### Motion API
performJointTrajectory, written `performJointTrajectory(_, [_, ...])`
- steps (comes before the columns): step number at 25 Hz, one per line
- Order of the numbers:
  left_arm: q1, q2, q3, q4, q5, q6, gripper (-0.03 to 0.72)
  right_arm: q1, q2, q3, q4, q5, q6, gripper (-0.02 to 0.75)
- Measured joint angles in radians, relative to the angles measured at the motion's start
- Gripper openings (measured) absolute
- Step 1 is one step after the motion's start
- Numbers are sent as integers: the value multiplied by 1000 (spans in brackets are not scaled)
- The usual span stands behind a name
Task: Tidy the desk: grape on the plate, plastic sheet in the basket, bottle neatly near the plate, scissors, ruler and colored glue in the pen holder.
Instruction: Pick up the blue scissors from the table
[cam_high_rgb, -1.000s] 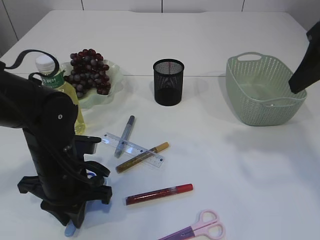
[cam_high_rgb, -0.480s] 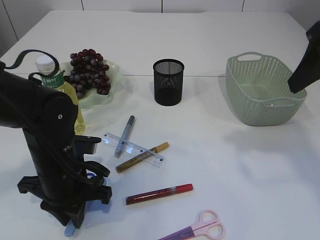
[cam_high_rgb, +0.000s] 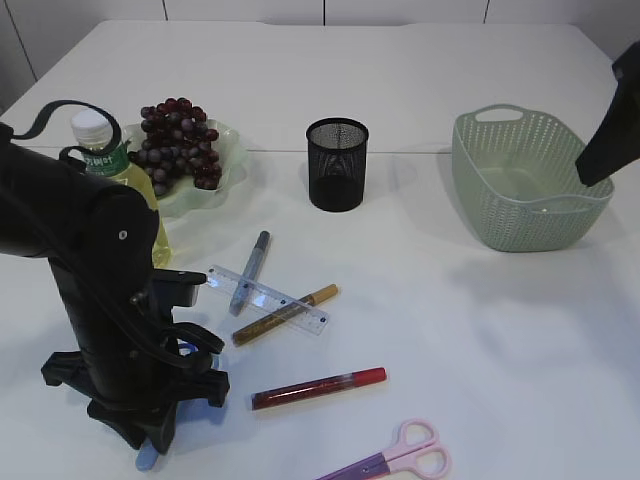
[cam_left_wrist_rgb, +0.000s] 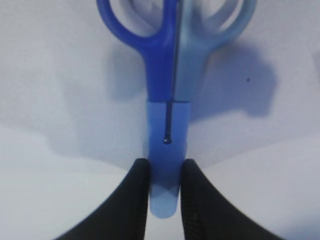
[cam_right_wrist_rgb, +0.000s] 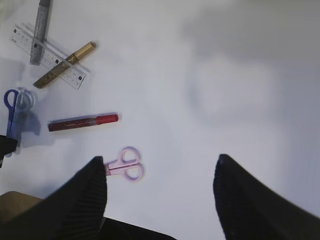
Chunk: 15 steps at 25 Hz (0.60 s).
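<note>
Blue scissors (cam_left_wrist_rgb: 167, 100) pinched (blade cover) by left gripper (cam_left_wrist_rgb: 164, 187).

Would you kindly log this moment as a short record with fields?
left pincer: shut on blue scissors, gripping the capped blade end
right pincer: open, holding nothing, high above the table
grapes: on the plate
bottle: upright beside the plate
pen holder: nothing visible inside
ruler: lying under two glue pens
pink scissors: on the table
</note>
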Motion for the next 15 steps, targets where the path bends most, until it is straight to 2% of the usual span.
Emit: performJointTrajectory(15, [-4, -53, 2, 0, 0, 0, 141, 0, 0, 0, 0, 0, 0, 523])
